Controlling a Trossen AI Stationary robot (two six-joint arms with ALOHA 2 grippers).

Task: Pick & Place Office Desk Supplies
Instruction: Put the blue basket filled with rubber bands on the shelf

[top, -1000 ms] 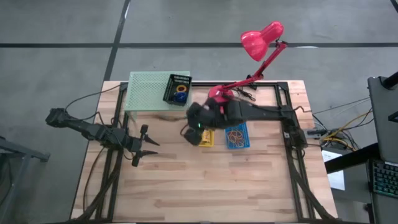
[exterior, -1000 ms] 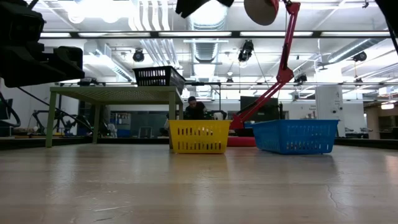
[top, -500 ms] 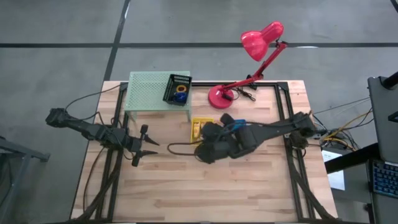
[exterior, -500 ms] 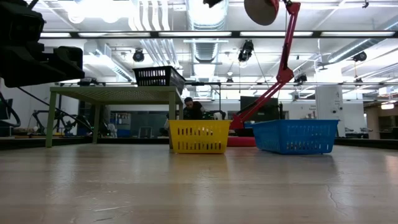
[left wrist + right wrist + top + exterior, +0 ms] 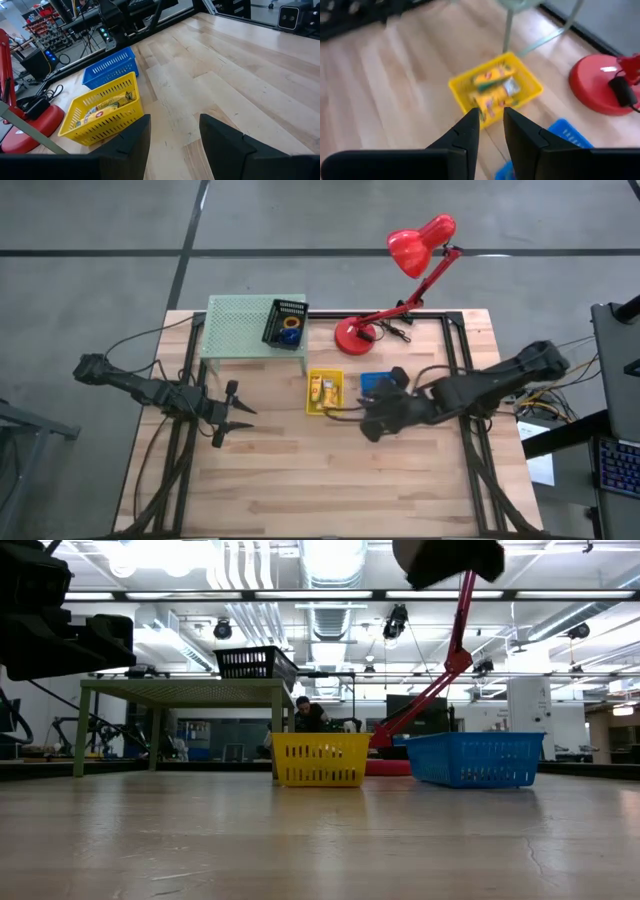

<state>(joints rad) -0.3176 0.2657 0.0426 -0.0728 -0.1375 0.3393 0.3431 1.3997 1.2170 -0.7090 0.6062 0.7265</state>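
Yellow packets (image 5: 322, 389) in yellow basket (image 5: 335, 374), right gripper (image 5: 372, 423) beside, empty

yellow basket (image 5: 321, 759) beside blue basket (image 5: 476, 759), black basket (image 5: 256, 662) atop green shelf (image 5: 180, 693).

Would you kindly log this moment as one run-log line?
left gripper: open, idle at table's left | right gripper: empty, fingers apart, beside yellow basket | blue basket: partly hidden

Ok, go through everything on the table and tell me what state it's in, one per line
Yellow basket: upright, holds yellow packets.
Blue basket: upright, partly hidden by the right arm.
Black basket: on the green mesh shelf.
Left gripper: open, empty.
Right gripper: slightly parted, empty.
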